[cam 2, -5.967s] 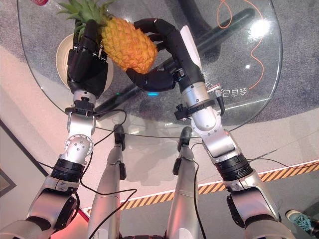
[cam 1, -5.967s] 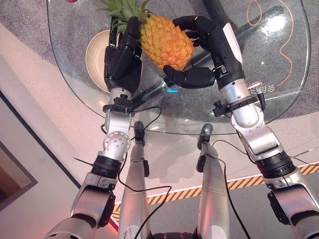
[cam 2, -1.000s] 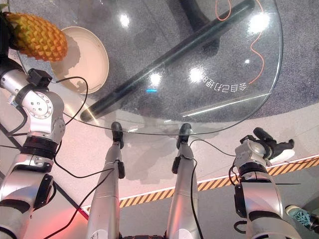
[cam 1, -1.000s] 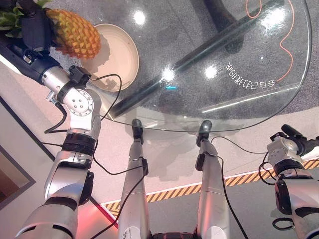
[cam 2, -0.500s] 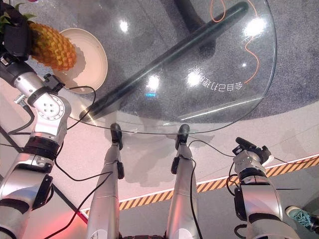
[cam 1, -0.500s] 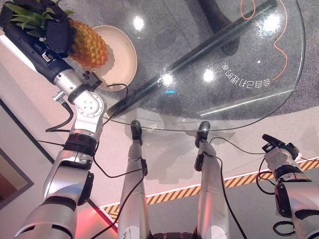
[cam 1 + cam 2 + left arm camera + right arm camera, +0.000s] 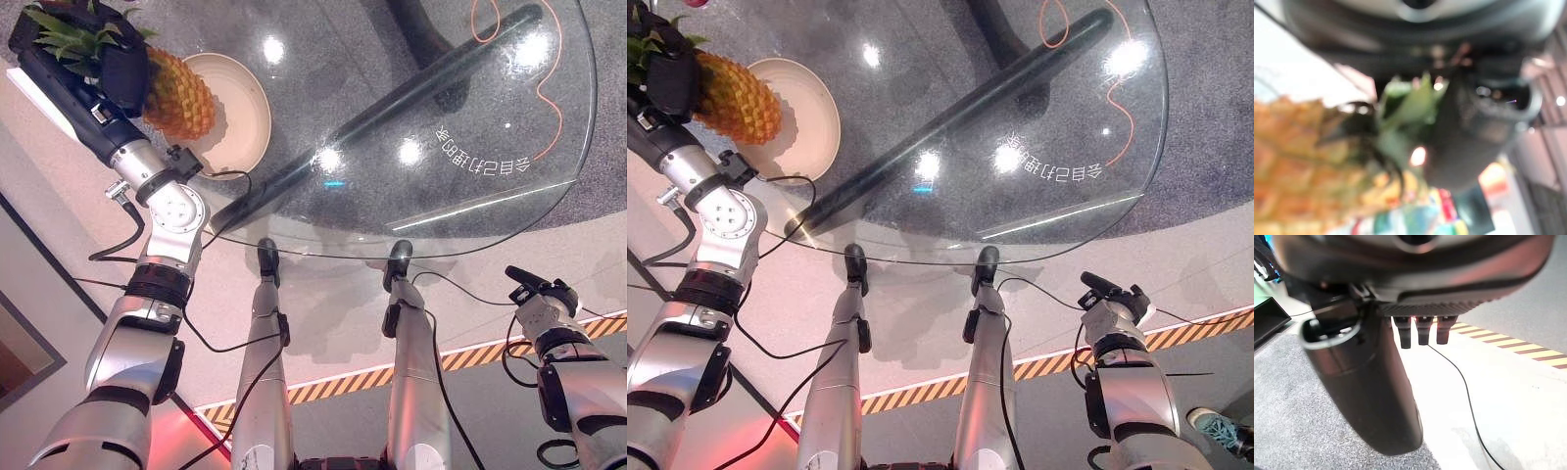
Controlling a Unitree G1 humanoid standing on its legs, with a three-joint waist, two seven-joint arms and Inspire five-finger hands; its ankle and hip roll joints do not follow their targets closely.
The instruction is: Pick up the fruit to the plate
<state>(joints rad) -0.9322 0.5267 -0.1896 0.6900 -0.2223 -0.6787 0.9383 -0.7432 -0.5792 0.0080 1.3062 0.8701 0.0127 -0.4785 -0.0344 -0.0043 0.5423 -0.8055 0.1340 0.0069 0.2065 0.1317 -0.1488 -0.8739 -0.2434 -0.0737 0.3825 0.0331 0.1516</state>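
While left hand (image 7: pixel 120 76) gripped pineapple (image 7: pixel 182 100) by crown end with curled fingers, fruit hung over left rim of plate (image 7: pixel 247 125), base pointing right toward centre; right hand (image 7: pixel 534 286), fingers relaxed and empty, hung near right, well apart.

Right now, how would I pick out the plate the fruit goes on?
Find the round glass table; at its left edge lies a shallow cream round plate. The left hand holds an orange pineapple across its rim, and nothing else on the glass is dish-shaped.
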